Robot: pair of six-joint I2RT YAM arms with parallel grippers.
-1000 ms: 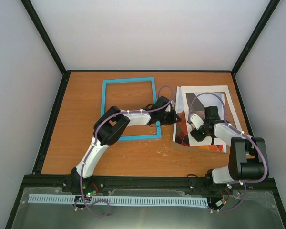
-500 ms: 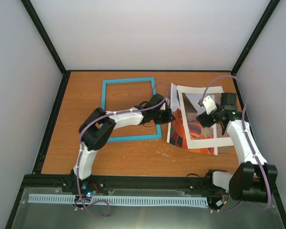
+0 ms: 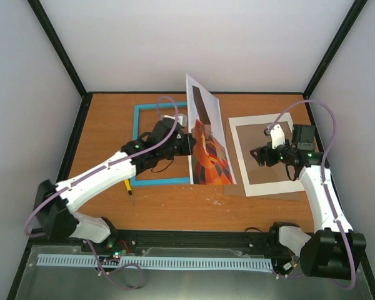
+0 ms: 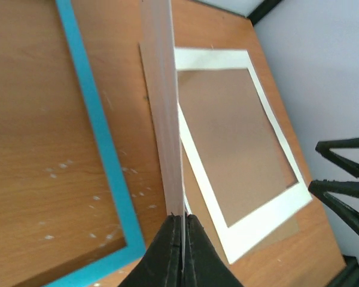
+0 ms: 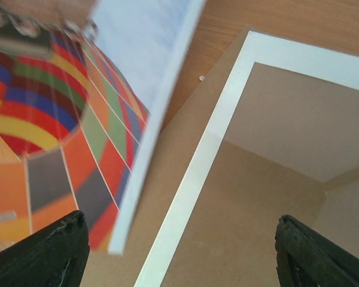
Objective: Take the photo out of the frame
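Top external view, starting nearest you: a small yellow-handled screwdriver lies on the table just beside the near left corner of the frame. The frame lies flat, with the wood of the table showing through its light-blue border.

Your left gripper is clamped on the photo over the frame's right side. In the left wrist view its fingers press together on the sheet, which is seen edge-on.

The photo stands upright between the frame and the white mat, its checkered red, orange and yellow face turned rightward.

Your right gripper hovers with its jaws spread wide, holding nothing, above the brown backing board on which the mat rests. The right wrist view shows the photo's coloured face left of the mat's strip.
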